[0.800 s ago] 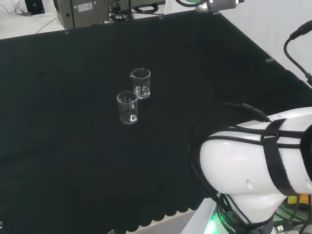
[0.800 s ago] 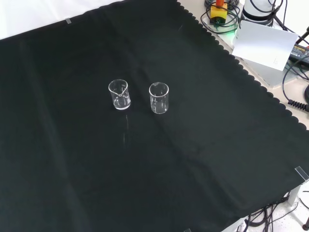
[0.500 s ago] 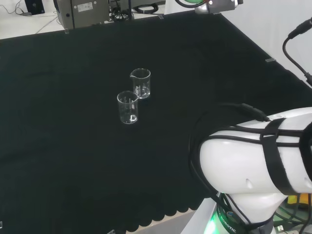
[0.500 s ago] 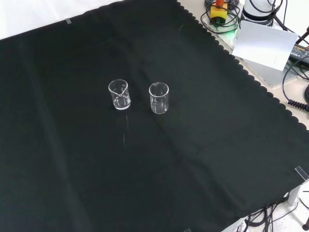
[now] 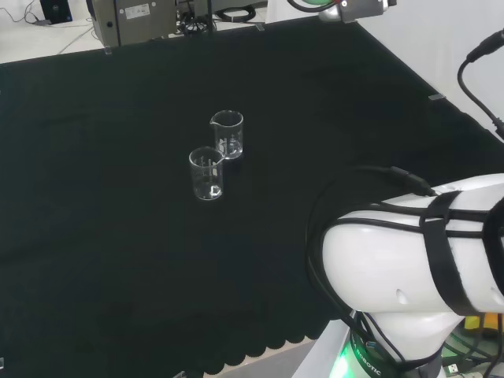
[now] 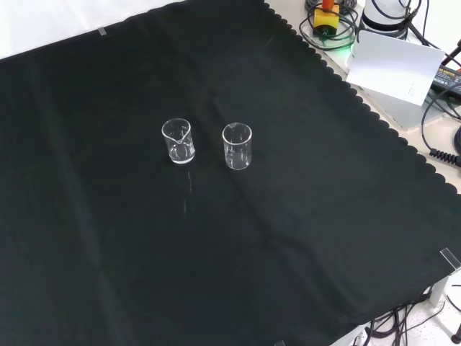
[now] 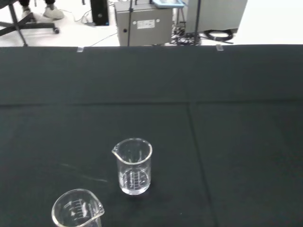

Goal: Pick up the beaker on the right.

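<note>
Two small clear glass beakers stand upright and close together on the black cloth, both looking empty. In the head view one beaker [image 5: 227, 135] stands farther off and slightly right, the other beaker [image 5: 207, 174] nearer and slightly left. The front view shows them side by side: the farther beaker [image 6: 178, 141] on the left, the nearer beaker [image 6: 237, 146] on the right. In the wrist view the farther beaker [image 7: 133, 166] is whole, and the nearer beaker [image 7: 78, 213] is cut off by the picture's edge.
The arm's big white link [image 5: 409, 268] stands at the head view's lower right. A grey box [image 7: 144, 23] and cables lie beyond the cloth's far edge. A white card [image 6: 395, 65] and cables [image 6: 328, 25] sit off the cloth's scalloped edge in the front view.
A grey and green part at the head view's top edge has shifted slightly to the right. The two beakers have not moved.
</note>
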You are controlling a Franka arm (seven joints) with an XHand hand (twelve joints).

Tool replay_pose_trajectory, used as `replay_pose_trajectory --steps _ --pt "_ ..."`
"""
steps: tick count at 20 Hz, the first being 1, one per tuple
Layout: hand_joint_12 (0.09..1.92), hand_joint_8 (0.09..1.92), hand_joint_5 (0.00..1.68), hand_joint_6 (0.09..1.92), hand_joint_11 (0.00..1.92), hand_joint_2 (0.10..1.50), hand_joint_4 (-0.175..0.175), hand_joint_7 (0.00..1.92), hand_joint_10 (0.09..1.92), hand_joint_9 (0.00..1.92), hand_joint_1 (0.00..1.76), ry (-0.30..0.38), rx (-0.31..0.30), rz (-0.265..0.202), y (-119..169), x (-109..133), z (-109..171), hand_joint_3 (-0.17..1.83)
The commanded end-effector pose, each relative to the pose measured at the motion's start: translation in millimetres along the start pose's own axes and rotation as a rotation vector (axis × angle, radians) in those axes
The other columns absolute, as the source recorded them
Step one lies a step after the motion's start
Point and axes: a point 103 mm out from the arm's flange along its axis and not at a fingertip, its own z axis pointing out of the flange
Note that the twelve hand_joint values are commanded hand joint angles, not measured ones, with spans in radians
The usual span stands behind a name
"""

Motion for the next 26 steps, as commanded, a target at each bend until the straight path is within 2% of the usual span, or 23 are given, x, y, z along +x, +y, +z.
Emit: replay_pose_trajectory --steps 1,7,9,13,26 --pt "1.38 0.46 0.32 0.09 0.0 1.4 -0.022 0.0 0.66 0.12 0.0 0.015 0.048 0.038 8 -25 22 0.01" --pt "1.39 0.47 0.32 0.09 0.0 1.39 -0.022 0.0 0.66 0.13 0.01 0.054 0.039 0.056 27 -34 42 0.0" --pt "1.39 0.48 0.32 0.09 0.01 1.38 -0.02 0.02 0.67 0.16 0.05 0.093 0.023 0.051 34 -37 55 0.0" --pt "1.4 0.52 0.34 0.09 0.05 1.32 -0.021 0.09 0.69 0.25 0.18 0.12 0.024 0.038 55 -44 82 -0.03" --pt "1.4 0.58 0.35 0.09 0.09 1.16 -0.02 0.14 0.7 0.35 0.54 0.269 0.038 -0.039 166 -88 183 -0.14"
